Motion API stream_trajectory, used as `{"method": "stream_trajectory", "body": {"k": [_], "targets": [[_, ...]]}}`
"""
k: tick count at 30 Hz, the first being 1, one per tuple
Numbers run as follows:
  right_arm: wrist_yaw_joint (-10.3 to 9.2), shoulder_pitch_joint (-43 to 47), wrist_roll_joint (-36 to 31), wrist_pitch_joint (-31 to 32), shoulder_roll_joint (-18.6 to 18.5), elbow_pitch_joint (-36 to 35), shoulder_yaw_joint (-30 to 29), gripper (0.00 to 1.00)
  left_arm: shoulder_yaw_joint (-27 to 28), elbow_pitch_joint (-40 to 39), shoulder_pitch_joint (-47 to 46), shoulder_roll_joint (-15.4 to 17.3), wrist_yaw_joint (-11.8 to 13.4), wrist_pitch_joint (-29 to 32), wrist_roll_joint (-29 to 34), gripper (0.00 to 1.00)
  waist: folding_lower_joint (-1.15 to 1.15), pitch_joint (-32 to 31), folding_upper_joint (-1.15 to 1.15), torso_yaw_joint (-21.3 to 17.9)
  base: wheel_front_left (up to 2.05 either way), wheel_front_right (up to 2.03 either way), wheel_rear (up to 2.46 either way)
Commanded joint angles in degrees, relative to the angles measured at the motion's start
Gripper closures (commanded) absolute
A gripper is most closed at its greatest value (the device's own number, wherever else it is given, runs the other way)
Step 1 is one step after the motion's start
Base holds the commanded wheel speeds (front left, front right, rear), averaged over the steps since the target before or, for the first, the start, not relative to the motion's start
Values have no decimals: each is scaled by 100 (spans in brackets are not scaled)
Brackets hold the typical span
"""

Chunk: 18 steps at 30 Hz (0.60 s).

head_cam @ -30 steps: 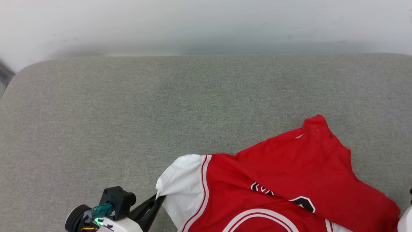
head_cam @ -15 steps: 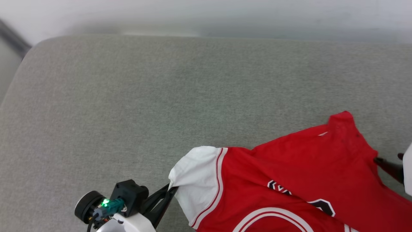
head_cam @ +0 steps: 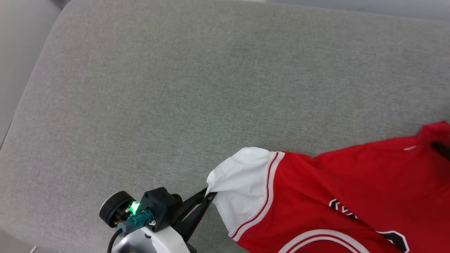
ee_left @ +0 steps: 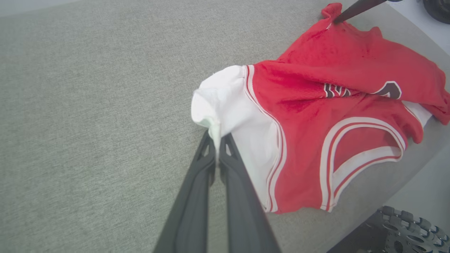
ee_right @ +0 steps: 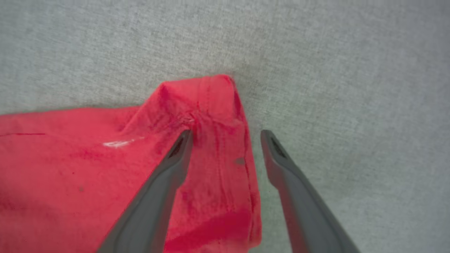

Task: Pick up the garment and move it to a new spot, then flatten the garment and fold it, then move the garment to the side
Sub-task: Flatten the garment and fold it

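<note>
The left gripper (head_cam: 210,192) is clamped on the white sleeve edge of the garment (head_cam: 334,182), which lies crumpled on the grey cushion (head_cam: 175,88). Farther out, the right gripper (ee_right: 226,135) stands wide, straddling a red corner and holding nothing. Risk: a shallow closure pinches too little cloth, and the corner slips free.

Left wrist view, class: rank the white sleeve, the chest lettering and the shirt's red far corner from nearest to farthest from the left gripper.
1. The white sleeve, pinched in the left gripper.
2. The chest lettering, middle right.
3. The red far corner, top right.
</note>
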Motion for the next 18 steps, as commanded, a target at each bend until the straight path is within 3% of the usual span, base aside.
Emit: {"method": "stream_trajectory", "body": {"k": [1,10,11,12,13,18], "targets": [[-2,-171,-84,-52,-70,155,21,0,-22,-19,-107,-46,-33,-39,43,100,-1,221,0,205,0,0,0],[-1,-29,-206,43,-60,756,295,0,-108,110,-294,-193,-129,-98,55,100,-1,455,0,416,0,0,0],[-1,14,-200,44,-25,808,311,53,-114,128,-304,-209,-138,-109,53,100,-1,463,0,427,0,0,0],[-1,48,-177,43,35,845,304,93,-116,141,-317,-221,-145,-123,49,100,-1,465,0,434,0,0,0],[-1,77,-151,42,90,868,300,100,-119,154,-332,-232,-151,-128,50,100,-1,460,0,437,0,0,0],[-1,122,-130,-90,107,896,284,100,-117,225,-389,-258,-149,-186,62,100,-1,334,0,394,0,0,0]]}}
